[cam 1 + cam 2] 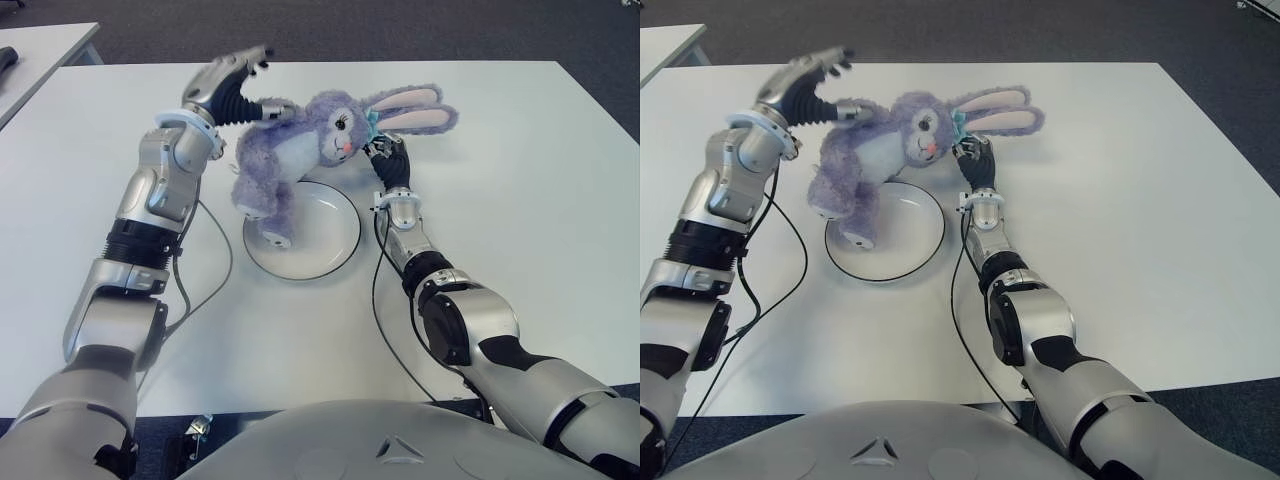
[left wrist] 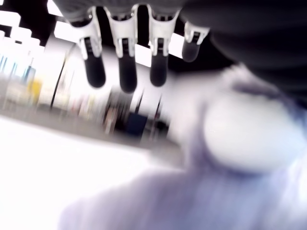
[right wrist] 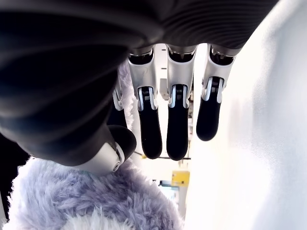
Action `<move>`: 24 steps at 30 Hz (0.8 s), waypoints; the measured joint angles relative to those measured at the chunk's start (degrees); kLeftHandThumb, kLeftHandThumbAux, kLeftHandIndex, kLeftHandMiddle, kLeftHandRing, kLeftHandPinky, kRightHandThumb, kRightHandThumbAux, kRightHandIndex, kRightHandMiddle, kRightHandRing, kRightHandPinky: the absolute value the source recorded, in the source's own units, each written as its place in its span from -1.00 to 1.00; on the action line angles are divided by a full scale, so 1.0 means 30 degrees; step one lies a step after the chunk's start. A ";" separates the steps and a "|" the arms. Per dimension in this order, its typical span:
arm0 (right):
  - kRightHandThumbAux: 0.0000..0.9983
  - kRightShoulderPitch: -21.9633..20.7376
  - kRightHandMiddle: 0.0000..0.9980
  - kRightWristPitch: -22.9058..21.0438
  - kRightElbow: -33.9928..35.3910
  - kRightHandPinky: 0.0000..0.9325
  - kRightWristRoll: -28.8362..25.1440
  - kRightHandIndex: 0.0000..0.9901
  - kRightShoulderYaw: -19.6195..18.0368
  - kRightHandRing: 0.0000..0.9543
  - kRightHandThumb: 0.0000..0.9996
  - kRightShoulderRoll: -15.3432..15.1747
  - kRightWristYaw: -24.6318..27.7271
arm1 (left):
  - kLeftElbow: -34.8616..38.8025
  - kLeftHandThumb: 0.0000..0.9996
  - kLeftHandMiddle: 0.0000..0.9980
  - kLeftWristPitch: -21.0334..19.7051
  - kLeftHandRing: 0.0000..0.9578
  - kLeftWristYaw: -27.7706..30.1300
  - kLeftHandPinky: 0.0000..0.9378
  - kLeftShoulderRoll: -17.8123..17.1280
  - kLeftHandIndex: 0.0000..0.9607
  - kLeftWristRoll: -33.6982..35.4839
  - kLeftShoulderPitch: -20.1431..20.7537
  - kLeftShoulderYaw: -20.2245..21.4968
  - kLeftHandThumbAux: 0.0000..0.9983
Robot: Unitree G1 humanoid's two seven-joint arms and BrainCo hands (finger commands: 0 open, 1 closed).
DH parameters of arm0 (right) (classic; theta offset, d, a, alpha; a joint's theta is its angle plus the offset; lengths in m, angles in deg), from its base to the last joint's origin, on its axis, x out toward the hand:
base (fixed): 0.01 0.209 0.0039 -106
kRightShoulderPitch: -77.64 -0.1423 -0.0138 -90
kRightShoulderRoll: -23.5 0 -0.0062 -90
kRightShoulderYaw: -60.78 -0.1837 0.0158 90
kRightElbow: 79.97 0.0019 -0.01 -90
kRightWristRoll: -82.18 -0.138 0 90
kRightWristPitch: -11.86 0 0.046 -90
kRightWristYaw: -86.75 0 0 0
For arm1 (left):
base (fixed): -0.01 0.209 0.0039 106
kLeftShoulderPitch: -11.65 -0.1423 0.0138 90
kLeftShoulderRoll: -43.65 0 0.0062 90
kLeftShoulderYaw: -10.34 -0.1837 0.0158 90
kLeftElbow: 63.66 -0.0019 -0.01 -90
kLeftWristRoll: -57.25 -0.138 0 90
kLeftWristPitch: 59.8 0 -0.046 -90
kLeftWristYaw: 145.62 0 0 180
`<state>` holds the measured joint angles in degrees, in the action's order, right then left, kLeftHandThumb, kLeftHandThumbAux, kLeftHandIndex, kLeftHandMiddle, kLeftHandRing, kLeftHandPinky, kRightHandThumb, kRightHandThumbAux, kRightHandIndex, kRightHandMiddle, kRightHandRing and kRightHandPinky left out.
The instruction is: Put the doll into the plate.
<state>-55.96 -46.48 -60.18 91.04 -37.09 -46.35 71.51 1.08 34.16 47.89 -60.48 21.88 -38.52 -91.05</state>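
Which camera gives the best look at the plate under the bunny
The left eye view: the plate shows nearly whole on the table, with the doll's foot over its rim. The right eye view shows it much the same. Neither wrist view shows it, only fingers and purple fur.

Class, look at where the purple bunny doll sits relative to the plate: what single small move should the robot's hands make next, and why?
Probably bring the left hand down and close it around the doll. Its feet already reach the plate, but its body and head lean beyond the far rim, propped between the left hand and right hand, whose fingers look open rather than gripping.
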 measured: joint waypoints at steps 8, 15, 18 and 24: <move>0.48 -0.0001 -0.27 -0.0003 0.0001 -0.24 -0.0006 -0.17 0.0018 -0.24 0.37 0.0002 -0.0093 | -0.5156 -0.85 -0.84 0.0969 -0.79 0.2135 -0.89 -0.0304 -1.00 0.0049 0.2456 -0.1067 -0.37; 0.48 0.0000 -0.26 -0.0002 0.0005 -0.22 0.0000 -0.17 0.0029 -0.23 0.37 0.0001 -0.0089 | -0.8771 -0.86 -1.00 0.1024 -0.99 0.4157 -1.00 -0.0328 -1.00 0.0126 0.4713 -0.1803 -0.41; 0.48 0.0000 -0.25 -0.0002 0.0007 -0.23 0.0002 -0.17 0.0035 -0.22 0.36 0.0000 -0.0092 | -0.9930 -0.87 -1.00 0.0956 -1.00 0.4994 -1.00 -0.0187 -1.00 0.0177 0.5366 -0.2013 -0.42; 0.48 0.0000 -0.26 -0.0002 0.0009 -0.27 0.0006 -0.17 0.0053 -0.23 0.36 0.0000 -0.0101 | -1.1580 -0.87 -1.00 0.0833 -1.00 0.6149 -0.99 0.0335 -1.00 0.0424 0.6099 -0.2365 -0.38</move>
<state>-55.96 -46.48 -60.15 91.06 -36.93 -46.35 71.21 -33.66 36.66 66.34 -59.48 23.15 -20.22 -98.14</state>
